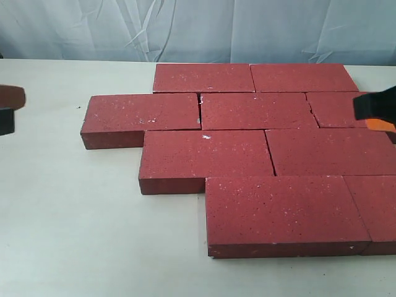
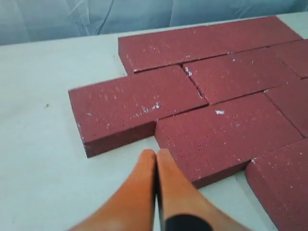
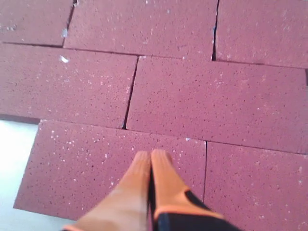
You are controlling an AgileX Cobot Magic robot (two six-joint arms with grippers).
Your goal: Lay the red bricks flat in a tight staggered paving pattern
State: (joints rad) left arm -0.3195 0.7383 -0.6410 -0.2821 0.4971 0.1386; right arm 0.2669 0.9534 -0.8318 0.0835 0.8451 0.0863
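Exterior view — nine red bricks (image 1: 255, 111) lying flat.

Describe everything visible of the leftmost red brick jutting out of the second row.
The dark red rectangular paver brick lies flat on the pale table, matte, gritty, white-speckled. Its left end juts past the other rows. Neighbouring bricks meet its right end and parts of both long edges; a thin gap shows there.

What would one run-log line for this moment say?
bricks: flat, staggered rows | left gripper: shut, empty, beside bricks | right gripper: shut, empty, over bricks
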